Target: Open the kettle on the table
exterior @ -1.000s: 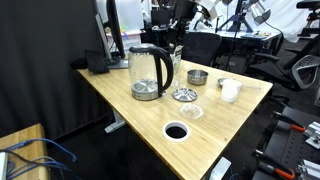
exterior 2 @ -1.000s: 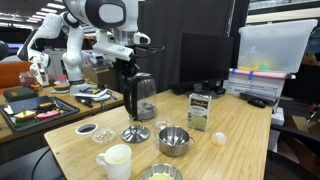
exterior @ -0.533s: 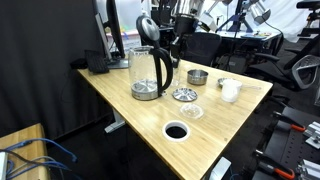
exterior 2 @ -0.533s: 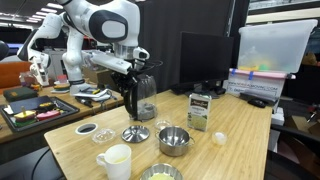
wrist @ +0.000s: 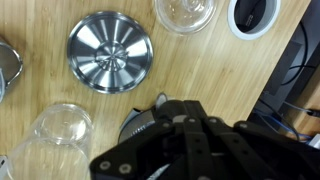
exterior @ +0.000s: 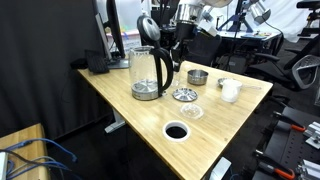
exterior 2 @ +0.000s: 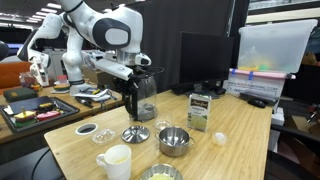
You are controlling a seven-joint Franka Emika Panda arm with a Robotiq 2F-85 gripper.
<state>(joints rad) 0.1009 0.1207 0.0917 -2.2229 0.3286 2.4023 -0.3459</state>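
The kettle (exterior: 146, 72) is tall clear glass with a black curved handle, standing on the light wood table (exterior: 150, 120) in both exterior views (exterior 2: 144, 96). Its black lid (exterior: 147, 28) stands tipped up above the body. My gripper (exterior: 166, 44) hangs just over the top of the handle, beside the raised lid, and also shows in an exterior view (exterior 2: 130, 74). In the wrist view the black fingers (wrist: 165, 108) are pressed together, with a grey part of the kettle under them. I cannot tell whether they touch the kettle.
A ribbed metal disc (wrist: 110, 50) lies next to the kettle. A small metal bowl (exterior: 197, 77), a white mug (exterior: 230, 90), a glass dish (exterior: 192, 111) and the round cable hole (exterior: 176, 131) are on the table. A carton (exterior 2: 200, 110) and a monitor (exterior 2: 205, 60) stand behind.
The kettle's lid has gone from lying closed to standing up. My gripper has come down and shifted slightly by the handle top. The kettle's body has not moved.
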